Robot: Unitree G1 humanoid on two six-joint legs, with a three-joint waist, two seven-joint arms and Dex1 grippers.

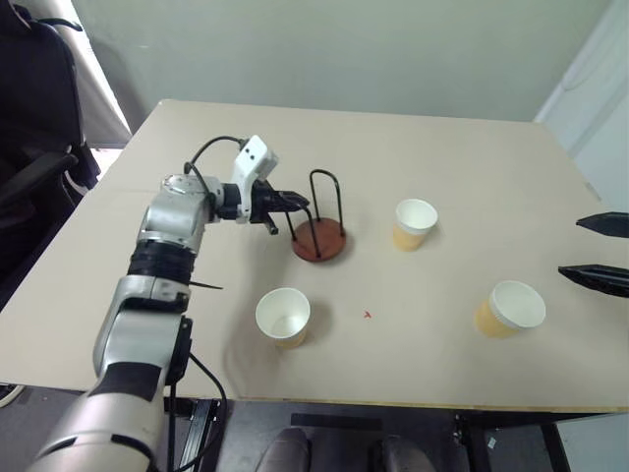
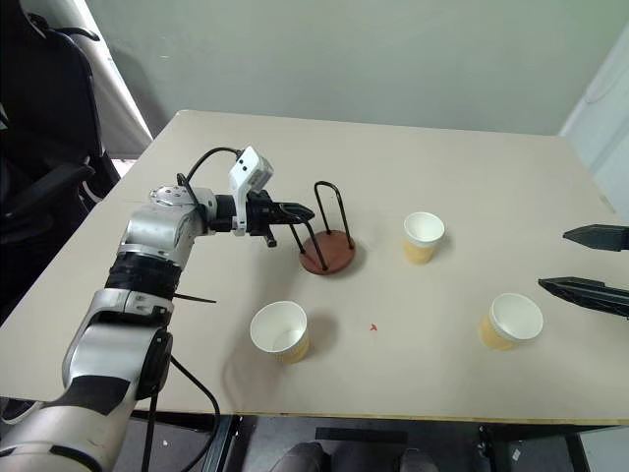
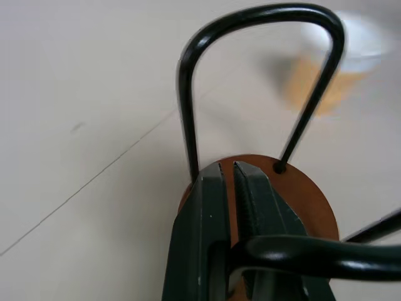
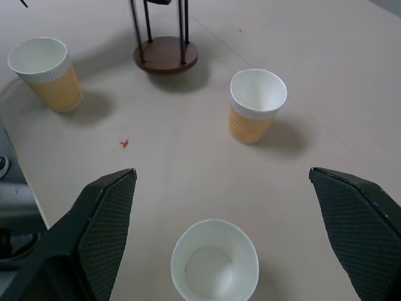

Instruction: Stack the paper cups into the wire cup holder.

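The holder is standing mid-desk. The left gripper is in motion at the holder's near wire loop, jaws clenched with a wire passing just in front. Three cups are sitting upright around the holder: one beside it, one nearer, one by the right gripper, whose jaws are standing released.

Glossy black wire loops on a smooth reddish-brown disc base; ribbed tan paper cups; matt beige tabletop.
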